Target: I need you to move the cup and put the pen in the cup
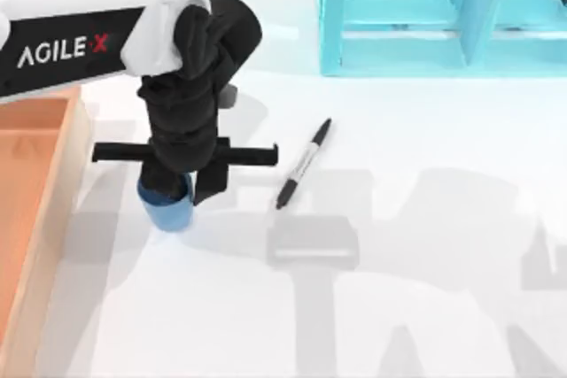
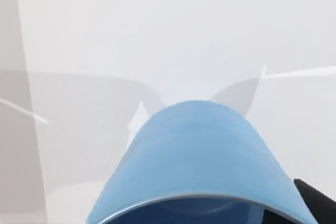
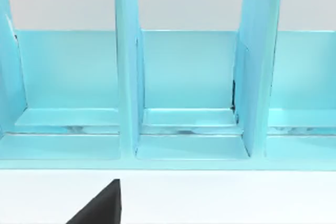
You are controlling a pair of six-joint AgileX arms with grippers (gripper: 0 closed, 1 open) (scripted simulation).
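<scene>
The left tool hangs straight down over the cup, low at its rim, on the left part of the surface. In the left wrist view the cup's blue wall and open mouth sit right under the camera, with a dark fingertip just beside its rim. Whether the fingers are closed on the cup or merely set around it, I cannot tell.

The cup stands upright and looks empty as far as its mouth shows. It seems a light, rigid, smooth-walled thing, likely to slip or tip if pinched high on one side; a hold across the wall, or over the rim with one finger inside, should carry it well enough.

The pen lies flat on the surface to the right of the cup, apart from it, set at a slant. It looks slim, stiff and light, apt to roll; the middle of its pale barrel is the place to grip it, so it hangs balanced for dropping in. It is longer than the cup is tall, so it will lean on the rim.

At the left edge is a wooden tray. Farthest off stands the turquoise shelf; the right wrist view faces its bare compartments, with a dark finger of the right tool low in that view.
</scene>
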